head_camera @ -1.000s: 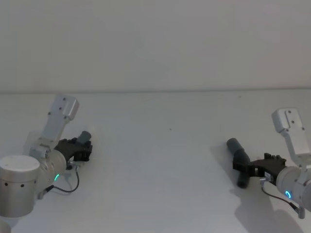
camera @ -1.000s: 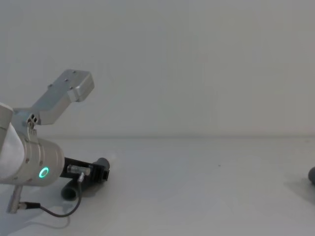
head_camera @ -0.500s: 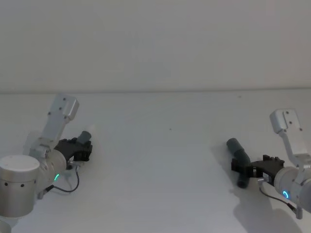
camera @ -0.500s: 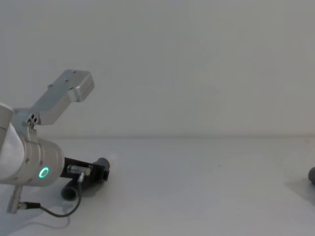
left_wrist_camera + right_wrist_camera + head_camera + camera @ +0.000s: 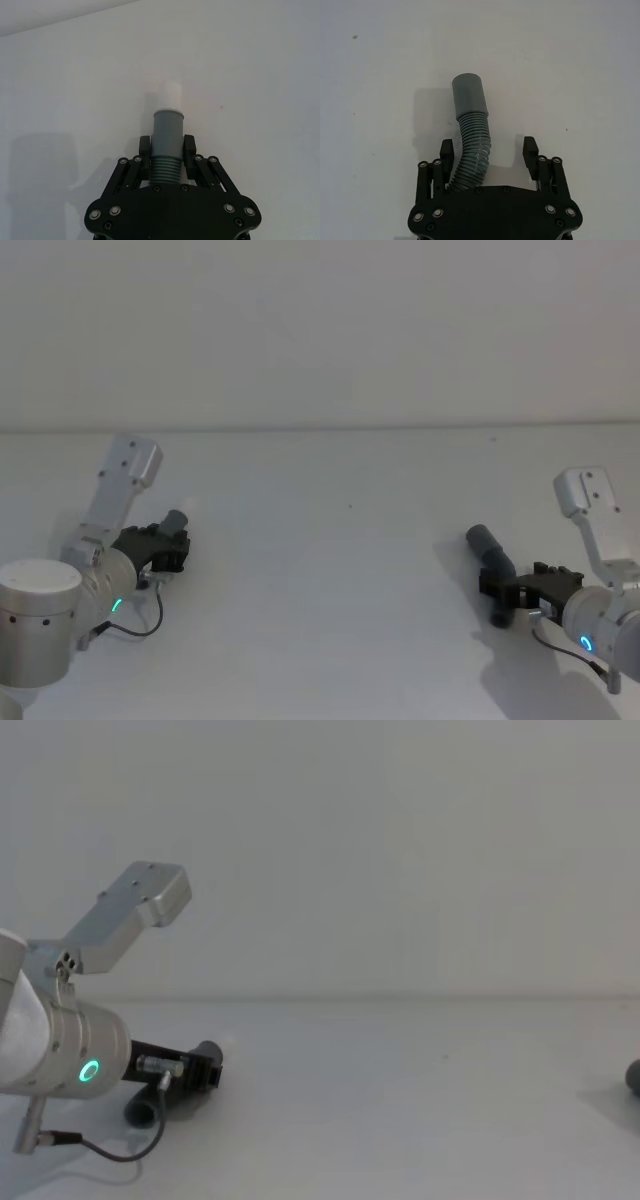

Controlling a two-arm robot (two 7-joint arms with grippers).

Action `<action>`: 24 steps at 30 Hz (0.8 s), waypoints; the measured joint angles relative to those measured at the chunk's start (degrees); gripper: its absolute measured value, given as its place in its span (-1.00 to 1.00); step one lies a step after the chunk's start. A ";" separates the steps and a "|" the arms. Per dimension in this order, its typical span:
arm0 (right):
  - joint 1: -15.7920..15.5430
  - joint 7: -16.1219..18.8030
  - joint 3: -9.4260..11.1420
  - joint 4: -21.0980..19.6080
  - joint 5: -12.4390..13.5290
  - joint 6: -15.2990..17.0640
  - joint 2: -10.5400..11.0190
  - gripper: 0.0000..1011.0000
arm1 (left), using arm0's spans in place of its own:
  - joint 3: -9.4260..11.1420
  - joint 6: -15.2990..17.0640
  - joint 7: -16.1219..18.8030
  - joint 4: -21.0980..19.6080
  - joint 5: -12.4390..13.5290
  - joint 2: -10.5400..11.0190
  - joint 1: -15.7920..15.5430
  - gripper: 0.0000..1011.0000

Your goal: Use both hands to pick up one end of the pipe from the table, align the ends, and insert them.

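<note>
Your right pincer [image 5: 488, 145] stands released astride the ribbed grey open-ended tube [image 5: 469, 100]. Your left pincer [image 5: 167, 145] clenches the other grey tube [image 5: 168, 127].

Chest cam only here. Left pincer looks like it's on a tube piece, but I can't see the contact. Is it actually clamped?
Observer: Yes. In the left wrist view the left pincer is shut on the ribbed section of a grey tube, with its smooth grey end pointing out ahead of it.
Operator: And the right side? I only get a dark blob at the frame edge.
Observer: That blob is the end of the other tube. In the right wrist view the right pincer is open. It straddles the tube's ribbed part but is not closed on it, and the tube lies on the table.
</note>
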 joint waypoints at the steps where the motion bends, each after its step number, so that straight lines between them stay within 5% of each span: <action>1: -0.01 0.02 0.01 0.01 -0.02 -0.01 -0.02 0.61 | 0.00 0.00 0.00 0.00 0.00 0.00 0.00 -0.30; 18: -0.10 0.17 0.04 0.02 -0.14 -0.04 -0.15 -0.44 | 0.00 0.00 0.00 0.00 0.00 0.00 0.00 -0.30; 24: -0.10 0.21 0.04 0.02 -0.16 -0.07 -0.18 -0.57 | 0.00 0.00 0.00 0.00 0.00 0.00 0.00 -0.30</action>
